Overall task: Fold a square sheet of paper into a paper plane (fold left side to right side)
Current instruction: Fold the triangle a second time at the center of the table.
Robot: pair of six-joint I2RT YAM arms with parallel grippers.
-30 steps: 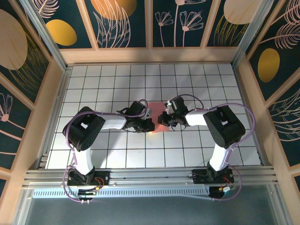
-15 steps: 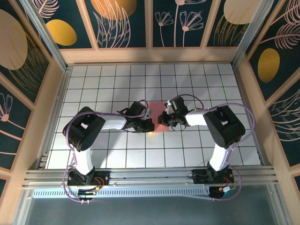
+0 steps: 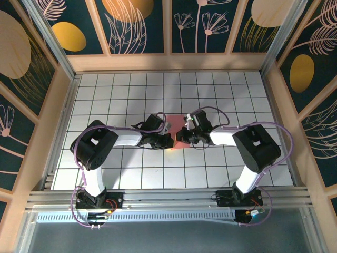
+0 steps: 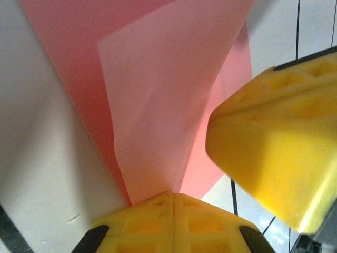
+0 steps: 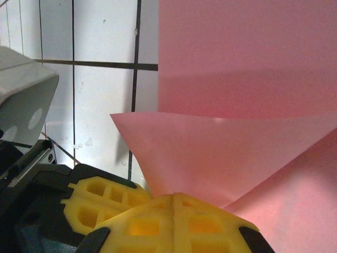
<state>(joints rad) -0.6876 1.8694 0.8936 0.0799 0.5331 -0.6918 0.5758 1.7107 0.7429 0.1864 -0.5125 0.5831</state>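
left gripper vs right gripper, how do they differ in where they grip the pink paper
The left gripper pinches the thin salmon-pink square sheet of paper from its left side; the right gripper pinches it from the right. At the left gripper the paper tapers to a narrow point; at the right gripper a broad lifted flap spreads out. Both are shut on the paper, close together.

surface: white grid table | walls: floral panels | near edge: metal rail
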